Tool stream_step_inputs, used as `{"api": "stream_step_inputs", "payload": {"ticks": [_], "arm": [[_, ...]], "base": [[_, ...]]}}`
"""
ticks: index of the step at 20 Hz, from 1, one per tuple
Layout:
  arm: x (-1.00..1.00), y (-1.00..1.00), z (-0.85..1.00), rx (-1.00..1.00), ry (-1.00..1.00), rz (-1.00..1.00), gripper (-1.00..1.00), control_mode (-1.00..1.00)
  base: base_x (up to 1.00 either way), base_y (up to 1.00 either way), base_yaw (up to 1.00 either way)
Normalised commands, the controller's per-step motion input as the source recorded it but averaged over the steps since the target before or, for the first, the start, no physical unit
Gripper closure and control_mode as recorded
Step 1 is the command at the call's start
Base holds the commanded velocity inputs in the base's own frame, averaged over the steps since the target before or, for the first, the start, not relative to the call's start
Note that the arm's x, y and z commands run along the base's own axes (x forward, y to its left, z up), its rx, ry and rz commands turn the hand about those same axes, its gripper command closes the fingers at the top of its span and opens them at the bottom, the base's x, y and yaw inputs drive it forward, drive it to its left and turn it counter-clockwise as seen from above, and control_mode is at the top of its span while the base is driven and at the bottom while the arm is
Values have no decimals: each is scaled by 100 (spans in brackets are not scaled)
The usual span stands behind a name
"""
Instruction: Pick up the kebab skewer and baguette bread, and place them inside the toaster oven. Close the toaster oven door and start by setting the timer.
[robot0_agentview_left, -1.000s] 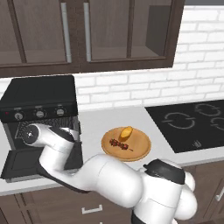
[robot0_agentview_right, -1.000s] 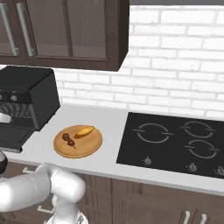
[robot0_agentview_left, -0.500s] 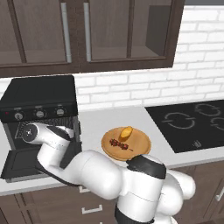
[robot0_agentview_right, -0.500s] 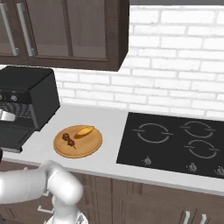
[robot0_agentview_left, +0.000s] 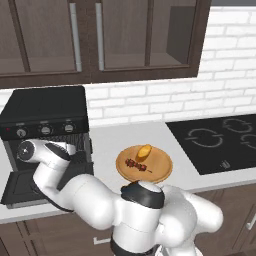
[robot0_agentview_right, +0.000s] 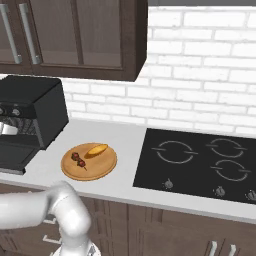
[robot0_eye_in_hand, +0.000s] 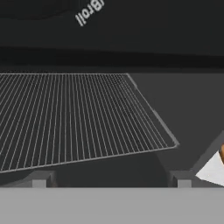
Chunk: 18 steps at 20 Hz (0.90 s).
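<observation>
Matt black toaster oven (robot0_agentview_left: 45, 107) (thin metal wire rack (robot0_eye_in_hand: 74, 118)), wooden plate (robot0_agentview_left: 157, 172).

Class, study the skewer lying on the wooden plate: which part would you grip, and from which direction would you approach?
Probably grip the skewer at its meaty middle, coming straight down from above. It lies flat on the plate, apart from the bread, so the pincer's fingers should straddle it across its length.
</observation>
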Motion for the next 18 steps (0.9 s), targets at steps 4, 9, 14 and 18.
{"api": "stream_step_inputs", "payload": {"ticks": [4,9,14,18], "arm": [[46,20,-32,-6,0,0,-100,-100],[25,24,-30,-8,-3,0,-100,-100],[36,17,-2,0,-1,0,-100,-100],[47,11,-12,0,0,1,-100,-100]], "base": [[0,0,0],[0,0,0],[0,0,0],[0,0,0]]}}
